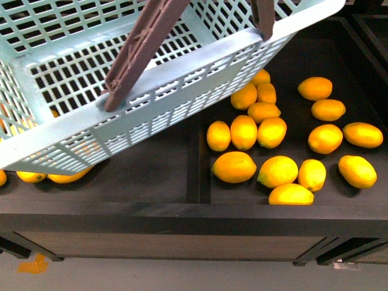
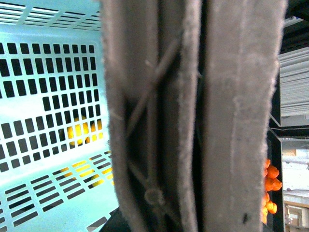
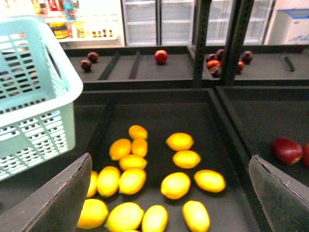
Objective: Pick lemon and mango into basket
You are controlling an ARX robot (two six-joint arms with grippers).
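Observation:
The pale teal basket (image 1: 182,91) hangs tilted over the left compartment and shows in the right wrist view as well (image 3: 34,116). Its brown handle (image 2: 231,121) fills the left wrist view, with my left gripper (image 2: 193,212) shut on it. Several lemons (image 1: 277,171) lie in the right compartment. Short of those lemons (image 3: 175,185) my right gripper (image 3: 166,203) stands open, holding nothing. Yellow fruit that looks like mango (image 1: 65,177) peeks out from under the basket's low edge, mostly hidden. Another yellow fruit (image 2: 79,131) shows through the basket's slots.
A black divider (image 1: 194,163) splits the two front compartments. The shelf's front edge (image 1: 194,212) runs below them. Dark red fruit lie in the bin to the side (image 3: 286,149) and in the far bins (image 3: 161,56). Orange tangerines (image 2: 270,186) are piled beyond the handle.

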